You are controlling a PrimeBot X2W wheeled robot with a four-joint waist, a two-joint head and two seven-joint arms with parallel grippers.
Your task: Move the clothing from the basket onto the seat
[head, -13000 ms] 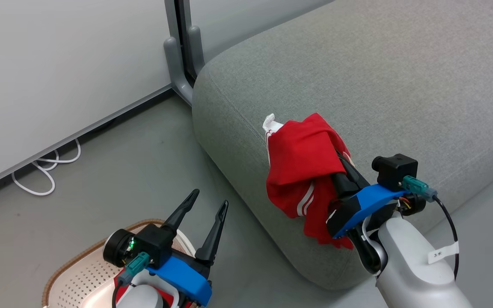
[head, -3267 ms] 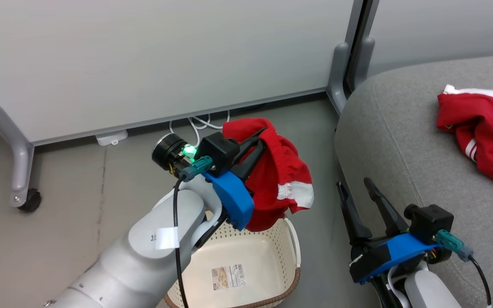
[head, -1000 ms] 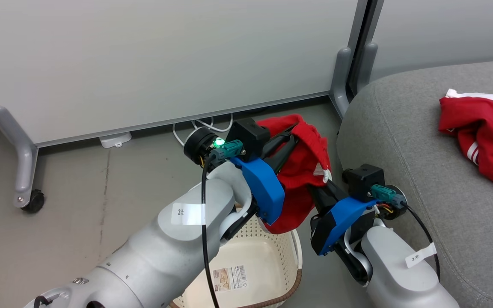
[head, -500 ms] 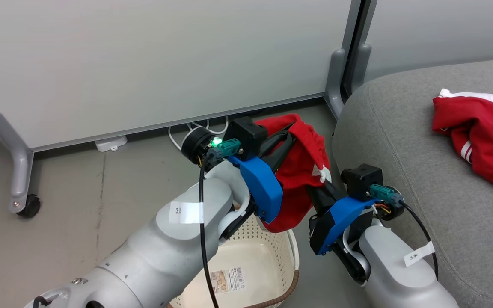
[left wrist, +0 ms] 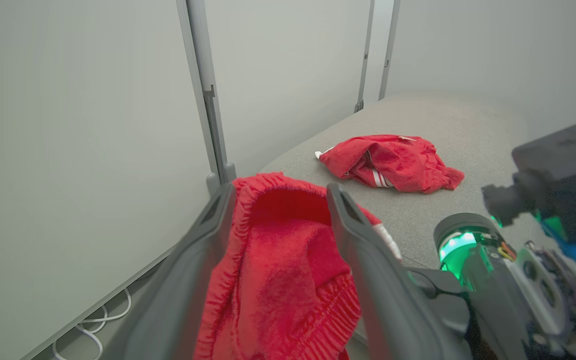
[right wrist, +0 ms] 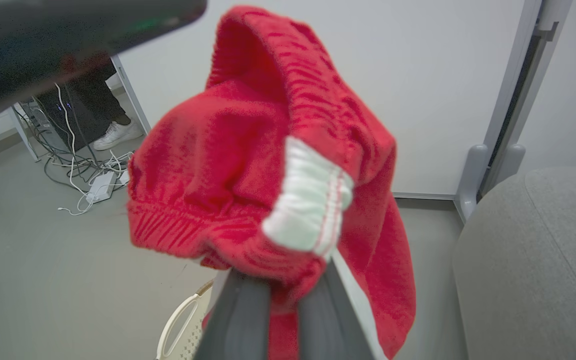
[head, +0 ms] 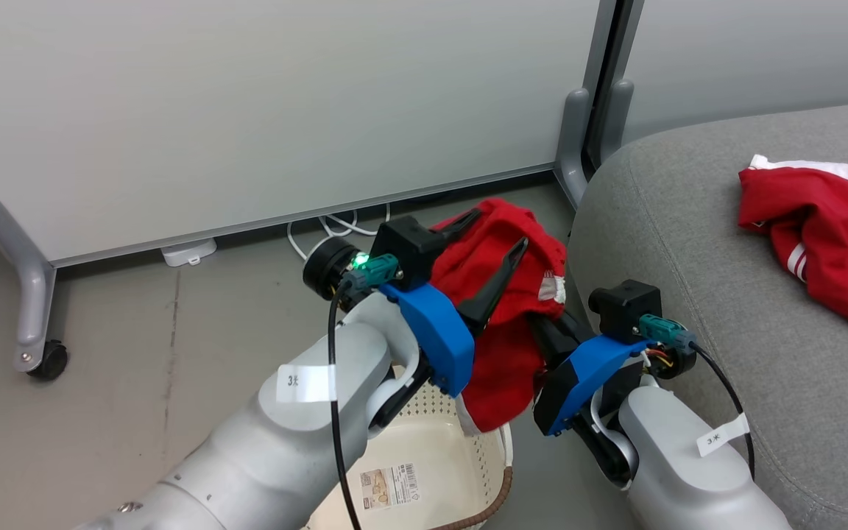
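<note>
A red garment with white trim hangs in the air above the basket, beside the seat. My right gripper is shut on its lower right part; the right wrist view shows the cloth bunched over the shut fingers. My left gripper is open, its fingers spread either side of the garment's top fold, which still drapes between them. A second red garment with white stripes lies on the grey seat cushion. The cream basket's inside shows a label sticker.
A white partition wall on grey legs stands behind, with a castor at the left and white cables at its foot. In the right wrist view, a person's white shoe and a power strip with cables lie on the floor.
My left gripper has opened from its grip on the red garment. My right gripper has closed on it, and the cloth now sags lower towards the basket.
</note>
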